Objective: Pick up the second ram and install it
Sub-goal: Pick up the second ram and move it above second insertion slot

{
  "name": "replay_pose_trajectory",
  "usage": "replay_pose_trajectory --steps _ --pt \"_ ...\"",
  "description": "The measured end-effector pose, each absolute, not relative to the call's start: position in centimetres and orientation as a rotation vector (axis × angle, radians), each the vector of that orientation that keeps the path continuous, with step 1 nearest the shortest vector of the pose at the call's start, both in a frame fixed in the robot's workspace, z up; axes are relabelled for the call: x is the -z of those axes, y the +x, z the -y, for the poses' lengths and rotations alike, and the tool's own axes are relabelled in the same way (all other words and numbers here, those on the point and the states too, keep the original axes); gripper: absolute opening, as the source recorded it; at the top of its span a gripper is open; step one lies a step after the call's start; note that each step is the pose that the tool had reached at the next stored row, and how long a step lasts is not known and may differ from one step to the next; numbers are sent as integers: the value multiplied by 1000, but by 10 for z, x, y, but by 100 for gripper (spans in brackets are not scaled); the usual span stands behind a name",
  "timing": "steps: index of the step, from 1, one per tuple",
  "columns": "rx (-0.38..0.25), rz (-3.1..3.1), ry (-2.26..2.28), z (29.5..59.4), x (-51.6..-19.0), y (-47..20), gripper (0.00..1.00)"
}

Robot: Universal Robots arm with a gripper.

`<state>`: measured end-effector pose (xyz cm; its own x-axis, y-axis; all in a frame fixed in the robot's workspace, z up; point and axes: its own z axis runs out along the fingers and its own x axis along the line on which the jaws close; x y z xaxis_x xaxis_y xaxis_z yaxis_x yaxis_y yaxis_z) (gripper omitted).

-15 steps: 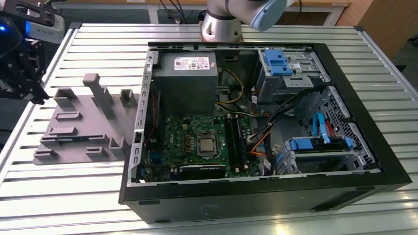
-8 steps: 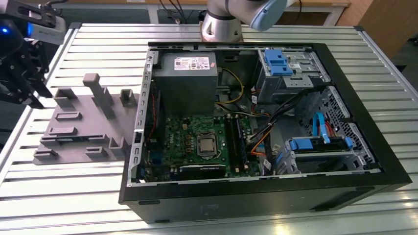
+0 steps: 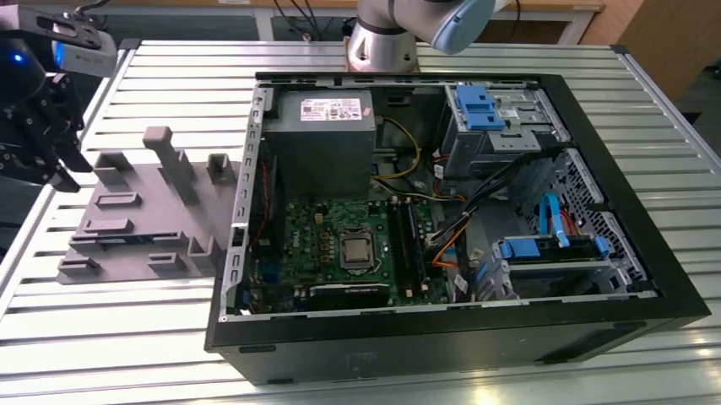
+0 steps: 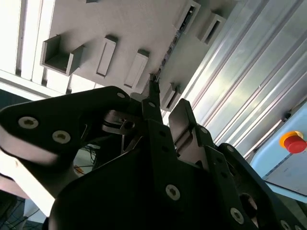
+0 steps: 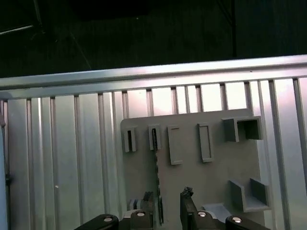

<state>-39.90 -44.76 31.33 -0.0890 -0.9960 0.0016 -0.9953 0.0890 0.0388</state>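
The second ram (image 5: 157, 178) is a thin dark stick standing on edge in the grey moulded tray (image 5: 216, 177). In the second wrist view the ram (image 4: 168, 50) runs along the tray (image 4: 120, 24) toward my fingers. My gripper (image 5: 167, 199) hangs open above the tray, with the ram still below my fingers and nothing in the gap. The same gap shows at the gripper (image 4: 168, 108) in the second wrist view. In the exterior view my gripper (image 3: 51, 143) is at the far left, over the tray's (image 3: 147, 228) left edge.
The open computer case (image 3: 451, 337) lies to the right of the tray in the exterior view, with its motherboard (image 3: 338, 245) and long black slots (image 3: 400, 245) exposed. Upright blocks (image 3: 169, 160) rise from the tray. The ribbed metal table (image 3: 113, 337) ends just beyond the tray.
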Motion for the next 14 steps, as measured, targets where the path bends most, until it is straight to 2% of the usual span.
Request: replay_pose_trajectory --steps 14 --pt "41 2219 2183 449 -289 -399 36"
